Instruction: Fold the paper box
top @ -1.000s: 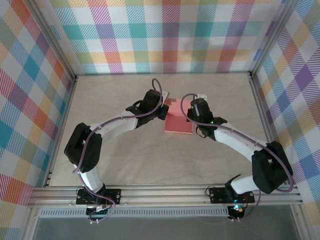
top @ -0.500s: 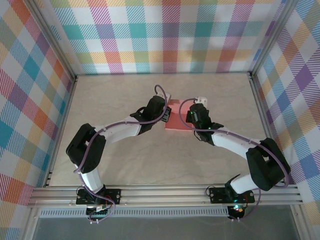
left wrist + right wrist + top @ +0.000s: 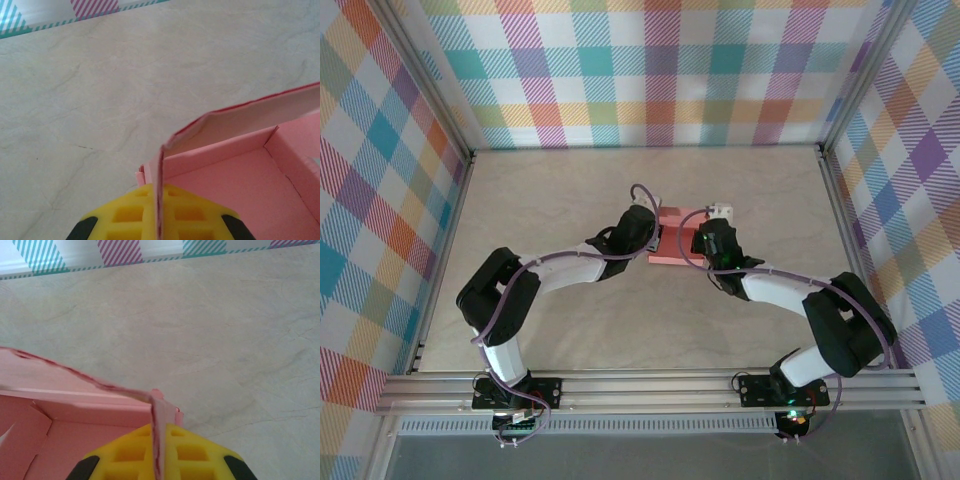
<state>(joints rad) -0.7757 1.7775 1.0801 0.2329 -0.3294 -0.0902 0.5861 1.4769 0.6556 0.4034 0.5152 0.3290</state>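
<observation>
Pink paper box [image 3: 674, 240] pinched between both closed jaws.

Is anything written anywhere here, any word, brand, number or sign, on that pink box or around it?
No readable text anywhere.
The paper box is plain salmon-pink card with no print on the faces that show.
The checked walls carry coloured pattern alone.
The table has pale marbling and no label.
</observation>
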